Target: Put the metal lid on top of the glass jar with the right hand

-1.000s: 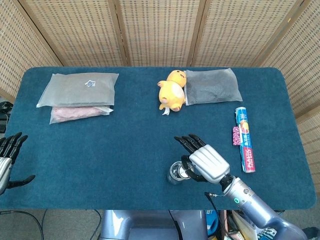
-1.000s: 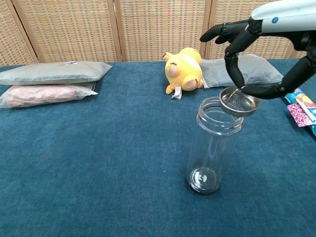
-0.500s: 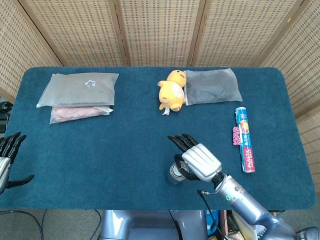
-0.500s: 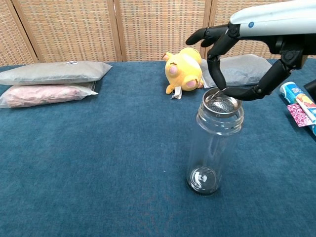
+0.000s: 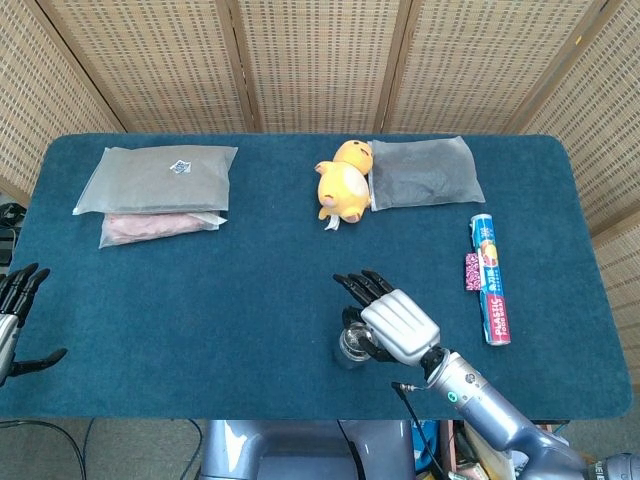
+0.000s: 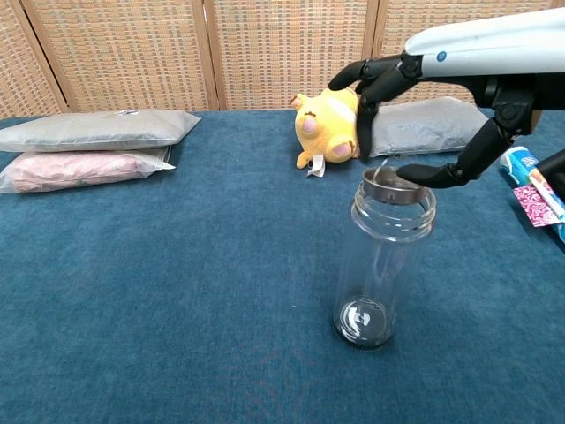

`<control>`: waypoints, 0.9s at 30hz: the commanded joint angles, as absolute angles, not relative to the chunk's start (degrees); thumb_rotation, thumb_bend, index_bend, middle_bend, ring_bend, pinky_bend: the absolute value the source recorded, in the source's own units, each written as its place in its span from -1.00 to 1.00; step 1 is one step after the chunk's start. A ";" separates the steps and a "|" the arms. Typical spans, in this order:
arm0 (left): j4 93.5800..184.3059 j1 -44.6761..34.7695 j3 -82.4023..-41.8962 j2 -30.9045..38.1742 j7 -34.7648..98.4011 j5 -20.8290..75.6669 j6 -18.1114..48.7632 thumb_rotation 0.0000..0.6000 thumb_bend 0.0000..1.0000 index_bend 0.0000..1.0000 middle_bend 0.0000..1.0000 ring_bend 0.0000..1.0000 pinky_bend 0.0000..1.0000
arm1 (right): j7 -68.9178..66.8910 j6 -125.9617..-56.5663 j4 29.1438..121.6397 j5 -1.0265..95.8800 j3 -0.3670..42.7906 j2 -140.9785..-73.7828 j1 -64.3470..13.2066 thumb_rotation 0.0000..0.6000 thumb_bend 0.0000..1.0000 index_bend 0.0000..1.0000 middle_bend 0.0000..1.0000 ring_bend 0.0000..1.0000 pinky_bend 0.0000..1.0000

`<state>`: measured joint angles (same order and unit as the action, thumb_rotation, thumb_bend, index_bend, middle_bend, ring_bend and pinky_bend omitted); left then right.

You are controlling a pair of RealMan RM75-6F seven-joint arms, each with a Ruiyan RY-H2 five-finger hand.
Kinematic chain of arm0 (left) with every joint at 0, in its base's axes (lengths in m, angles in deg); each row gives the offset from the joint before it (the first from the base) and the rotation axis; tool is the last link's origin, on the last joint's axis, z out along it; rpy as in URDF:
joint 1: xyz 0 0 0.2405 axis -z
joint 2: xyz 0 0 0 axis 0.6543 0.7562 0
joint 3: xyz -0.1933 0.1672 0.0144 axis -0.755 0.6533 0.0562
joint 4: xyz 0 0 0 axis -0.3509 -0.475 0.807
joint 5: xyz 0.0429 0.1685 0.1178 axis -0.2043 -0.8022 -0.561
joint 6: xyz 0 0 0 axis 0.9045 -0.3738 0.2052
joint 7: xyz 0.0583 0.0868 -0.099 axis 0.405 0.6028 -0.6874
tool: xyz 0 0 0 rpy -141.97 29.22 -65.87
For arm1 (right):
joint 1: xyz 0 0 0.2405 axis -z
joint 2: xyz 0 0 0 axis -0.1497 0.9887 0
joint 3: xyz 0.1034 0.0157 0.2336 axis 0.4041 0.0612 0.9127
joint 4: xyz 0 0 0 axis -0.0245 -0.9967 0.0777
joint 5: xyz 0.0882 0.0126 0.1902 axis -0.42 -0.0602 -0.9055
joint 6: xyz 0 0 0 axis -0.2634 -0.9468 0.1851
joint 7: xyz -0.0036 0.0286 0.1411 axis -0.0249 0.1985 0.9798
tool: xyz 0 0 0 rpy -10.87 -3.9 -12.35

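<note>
Metal meets glass right at the jar's mouth now: the metal lid point(image 6: 389, 185) sits on or just inside the rim of the glass jar point(image 6: 381, 265), and your right hand point(image 6: 415, 124) is arched over it, thumb reaching in from the side away from the plush and a finger coming down on the plush side. From the chest view the thumb tip appears to touch the lid's edge, but whether you are truly pinching it or only steadying it I cannot tell.

To finish well, I would judge that the lid wants to be level before you let go. It looks a shade tilted, its far edge slightly raised. Ease it flat with light downward pressure, then spread the fingers outward rather than lifting straight up, so nothing catches the rim and drags the lid or tips the jar, which stands tall on a narrow base.

Seen from the chest, you get the jar's full height, the lid against the rim and the gap under your fingers. From the head view the back of the right hand point(image 5: 398, 324) covers some of that; much of the jar's mouth shows beside it. That view does show your left hand point(image 5: 14, 318) resting open and empty, well away from the jar at the table's edge.
</note>
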<state>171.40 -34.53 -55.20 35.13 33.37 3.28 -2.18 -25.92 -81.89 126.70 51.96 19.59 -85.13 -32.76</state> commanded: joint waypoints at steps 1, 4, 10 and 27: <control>171.38 -34.53 -55.22 35.15 33.31 3.33 -2.16 1.00 -1.00 -1.00 -1.00 -1.00 -1.00 | -25.40 -81.88 126.54 53.36 19.34 -84.54 -32.67 1.00 -0.36 -0.72 -1.00 -1.00 -1.00; 171.38 -34.50 -55.21 35.14 33.32 3.28 -2.12 1.00 -1.00 -1.00 -1.00 -1.00 -1.00 | -25.05 -81.99 126.83 54.00 19.11 -83.94 -32.52 1.00 -0.40 -0.72 -1.00 -1.00 -1.00; 171.46 -34.54 -55.20 35.20 33.31 3.22 -2.19 1.00 -1.00 -1.00 -1.00 -1.00 -1.00 | -24.26 -82.67 127.45 54.82 19.19 -82.87 -32.21 1.00 -0.40 -0.72 -1.00 -1.00 -1.00; 170.82 -34.87 -55.15 34.58 33.43 2.14 -3.27 1.00 -1.00 -1.00 -1.00 -1.00 -1.00 | -17.37 -108.40 116.50 77.28 12.01 -77.16 -12.06 1.00 -1.00 -1.00 -1.00 -1.00 -1.00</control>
<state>170.87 -34.86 -55.15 34.72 33.27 2.22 -3.19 -19.69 -103.85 121.79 73.81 14.82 -75.62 -16.60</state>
